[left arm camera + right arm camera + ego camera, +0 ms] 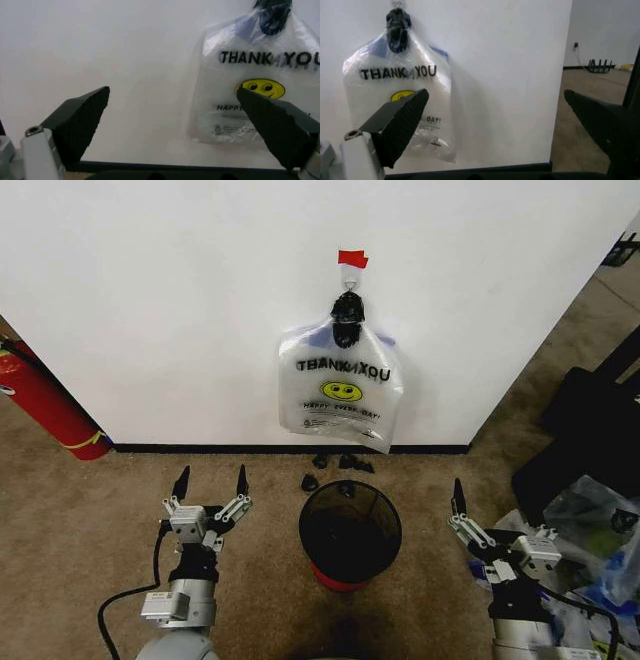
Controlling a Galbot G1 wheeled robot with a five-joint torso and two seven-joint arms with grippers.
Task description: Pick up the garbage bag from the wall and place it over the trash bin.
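Black fingers spread wide on both grippers, nothing held; the pick has not begun.

Left gripper [211,483] and right gripper [470,505] wait low and near, either side of the bin [350,530], well short of the wall [150,300]. Far and above the bin, the bag [340,388] hangs from a hook [350,277] under red tape [352,258]. Next, I judge, one arm must reach up and forward to take the dark bunched handles [347,315] and lift them off the hook.

The garbage bag [250,86] is cut off at the left wrist view's edge, its small print unreadable.
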